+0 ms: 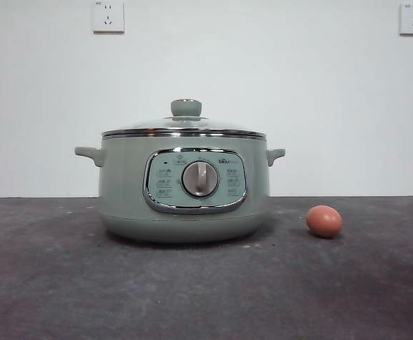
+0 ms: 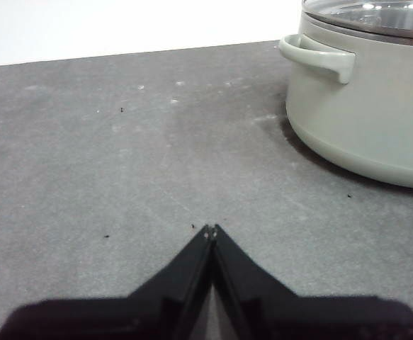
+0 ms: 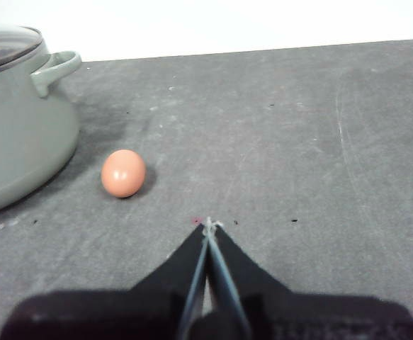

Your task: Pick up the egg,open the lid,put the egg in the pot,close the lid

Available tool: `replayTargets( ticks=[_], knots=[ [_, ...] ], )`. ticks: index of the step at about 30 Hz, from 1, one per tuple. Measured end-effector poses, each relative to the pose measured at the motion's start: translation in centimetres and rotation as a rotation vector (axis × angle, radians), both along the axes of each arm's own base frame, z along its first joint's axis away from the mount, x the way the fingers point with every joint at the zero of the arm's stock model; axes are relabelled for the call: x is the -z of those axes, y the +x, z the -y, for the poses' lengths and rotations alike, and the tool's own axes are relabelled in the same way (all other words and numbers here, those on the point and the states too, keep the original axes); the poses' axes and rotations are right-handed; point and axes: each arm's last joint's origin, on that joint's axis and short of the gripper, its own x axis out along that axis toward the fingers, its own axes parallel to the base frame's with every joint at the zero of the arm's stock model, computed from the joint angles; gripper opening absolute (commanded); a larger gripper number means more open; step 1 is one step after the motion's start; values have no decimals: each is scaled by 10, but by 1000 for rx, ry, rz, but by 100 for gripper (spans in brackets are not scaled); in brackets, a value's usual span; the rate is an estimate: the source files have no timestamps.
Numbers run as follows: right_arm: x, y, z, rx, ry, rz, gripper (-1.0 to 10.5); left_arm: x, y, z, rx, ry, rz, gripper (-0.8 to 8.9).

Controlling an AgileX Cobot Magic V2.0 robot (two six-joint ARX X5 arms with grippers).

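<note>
tabletop [image 1: 50, 283] grey, carries everything | pot [image 1: 185, 188] ahead of left pincer [image 2: 210, 228], off to one side, well apart | lid [image 1: 184, 127] seated on pot | egg [image 3: 123, 173] on tabletop beside pot, near right pincer [image 3: 207, 223], untouched | both pincers clenched, holding nothing

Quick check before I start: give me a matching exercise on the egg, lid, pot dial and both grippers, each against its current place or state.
Things:
1. egg
2. lid
3. dial
4. left gripper
5. right gripper

States:
A. seated on the pot, closed
B. jaws shut over bare table, pot handle ahead
C. lying on the table beside the pot, untouched
D. jaws shut, egg just ahead
E. centred in the chrome-framed panel

Pairs: 1-C, 2-A, 3-E, 4-B, 5-D
</note>
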Motion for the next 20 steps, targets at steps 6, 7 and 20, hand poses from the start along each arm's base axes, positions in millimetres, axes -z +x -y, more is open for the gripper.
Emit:
replayTargets(
  ticks=[6, 7, 20],
  knots=[
    [0, 0, 0, 18, 90, -7, -11, 0, 0, 0, -9, -61, -13, -6],
    [-1, 0, 0, 21, 108, -8, -11, -1, -1, 0, -7, -74, -24, -6],
    [-100, -15, -2, -55, 194, 120, -12, -84, -8, 4, 92, -222, -14, -6]
  ],
)
